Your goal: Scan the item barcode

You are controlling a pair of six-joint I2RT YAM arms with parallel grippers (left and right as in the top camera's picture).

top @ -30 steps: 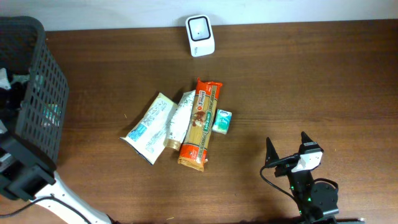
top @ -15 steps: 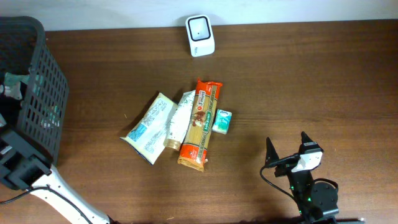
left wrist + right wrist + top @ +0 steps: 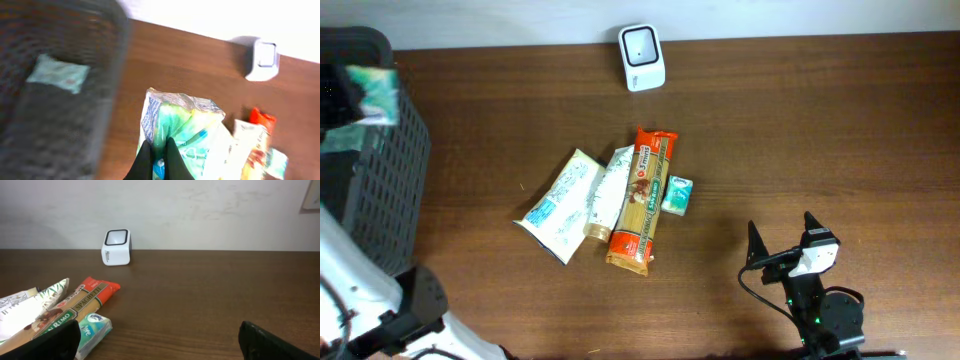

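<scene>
Left gripper (image 3: 159, 151), wide a second ago, now pinches the green-white packet (image 3: 180, 117) above the basket (image 3: 390, 170) at the table (image 3: 840, 120) left edge; right gripper (image 3: 780, 226) spread; open wood toward the scanner (image 3: 642, 57).

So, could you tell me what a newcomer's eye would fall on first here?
The left gripper, shut on a crinkly green-and-white packet, up by the black basket at the table's left. Next, the bunch of food packs mid-table, the orange spaghetti pack brightest, and the white scanner at the far edge.
</scene>
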